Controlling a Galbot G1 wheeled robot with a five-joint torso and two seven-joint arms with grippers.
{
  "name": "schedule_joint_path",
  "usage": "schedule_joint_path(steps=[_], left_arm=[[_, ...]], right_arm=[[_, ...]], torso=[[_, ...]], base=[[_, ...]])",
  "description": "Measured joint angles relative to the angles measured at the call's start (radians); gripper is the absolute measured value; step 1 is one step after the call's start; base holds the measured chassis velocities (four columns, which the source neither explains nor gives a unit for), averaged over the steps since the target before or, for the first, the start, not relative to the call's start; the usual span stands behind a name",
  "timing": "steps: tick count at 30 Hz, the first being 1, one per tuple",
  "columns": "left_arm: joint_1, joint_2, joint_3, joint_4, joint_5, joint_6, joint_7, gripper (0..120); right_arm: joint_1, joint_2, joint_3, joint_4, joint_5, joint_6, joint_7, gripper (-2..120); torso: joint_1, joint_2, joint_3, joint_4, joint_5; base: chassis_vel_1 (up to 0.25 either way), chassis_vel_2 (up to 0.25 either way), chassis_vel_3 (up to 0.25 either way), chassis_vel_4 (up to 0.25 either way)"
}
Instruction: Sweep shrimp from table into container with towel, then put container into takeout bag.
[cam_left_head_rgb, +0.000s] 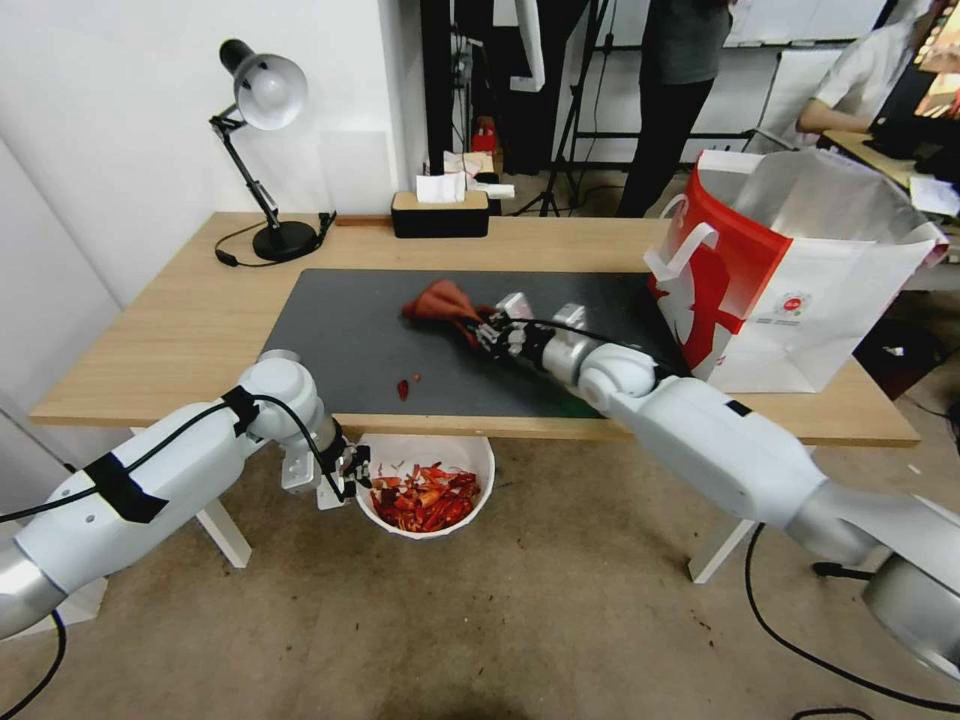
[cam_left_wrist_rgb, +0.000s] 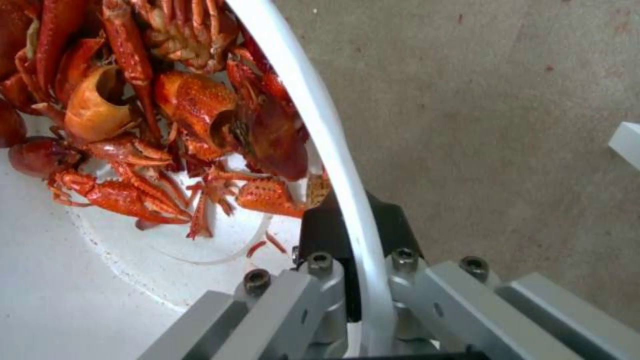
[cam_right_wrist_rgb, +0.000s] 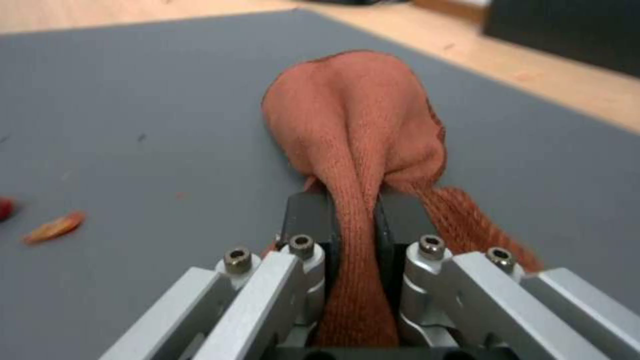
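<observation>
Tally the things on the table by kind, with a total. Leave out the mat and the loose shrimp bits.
Desk lamp: 1
Tissue box: 1
Towel: 1
Takeout bag: 1
Total: 4

1. The white container, heaped with red shrimp, hung rim-clamped in the left gripper below the table edge.
2. The rust-red towel lay bunched, pinched by the right gripper.
3. The takeout bag stood open beside the right arm.

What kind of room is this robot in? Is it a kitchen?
Probably not a kitchen. It looks more like a lab or office workroom: a plain wooden table with a desk lamp, tripod stands and cables behind it, and a bare floor where the container of shrimp is held.
</observation>
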Motion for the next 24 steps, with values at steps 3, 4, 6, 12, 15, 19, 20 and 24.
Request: schedule_joint_path(steps=[3,4,6,12,15,19,20,24], left_arm=[[0.009,0.006,-0.010,-0.003,0.000,-0.001,-0.001,0],[0.016,0.013,-0.019,-0.005,0.000,-0.001,-0.002,0],[0.018,0.015,-0.023,-0.006,0.000,-0.002,-0.002,0],[0.022,0.021,-0.031,-0.007,0.000,-0.004,-0.003,0],[0.023,0.020,-0.031,-0.008,0.000,-0.004,-0.003,0],[0.022,0.015,-0.031,-0.003,0.000,-0.004,-0.003,0],[0.020,0.013,-0.030,0.001,0.000,-0.004,-0.003,0],[0.014,0.007,-0.026,0.012,0.000,-0.005,-0.004,0]], right_arm=[[0.004,0.008,-0.010,-0.011,-0.001,-0.002,-0.035,8],[0.007,0.006,-0.019,-0.009,-0.001,-0.002,-0.107,8],[0.009,0.002,-0.024,-0.004,-0.001,-0.002,-0.153,8],[0.014,-0.012,-0.037,0.013,0.004,0.007,-0.303,8],[0.014,-0.029,-0.039,0.031,0.004,0.020,-0.375,8],[0.011,-0.049,-0.040,0.051,-0.003,0.024,-0.448,8],[0.008,-0.056,-0.040,0.058,-0.005,0.024,-0.469,8],[-0.012,-0.085,-0.037,0.093,-0.006,0.023,-0.532,8]], torso=[[0.000,0.000,0.000,-0.0001,0.0002],[0.000,0.000,0.000,-0.0003,0.0002],[0.000,0.000,0.000,-0.0002,0.0002],[0.000,0.000,0.000,-0.0002,0.0003],[0.000,0.000,0.000,0.0000,0.0002],[0.000,0.000,0.000,0.0000,0.0002],[0.000,0.000,0.000,-0.0002,0.0003],[0.000,0.000,0.000,0.0000,0.0004]], base=[[0.000,0.000,0.000,0.000],[0.000,0.000,0.000,0.000],[0.000,0.000,0.000,0.000],[0.000,0.000,0.000,0.000],[0.000,0.000,0.000,0.000],[0.000,0.000,0.000,0.000],[0.000,0.000,0.000,0.000],[0.000,0.000,0.000,0.000]])
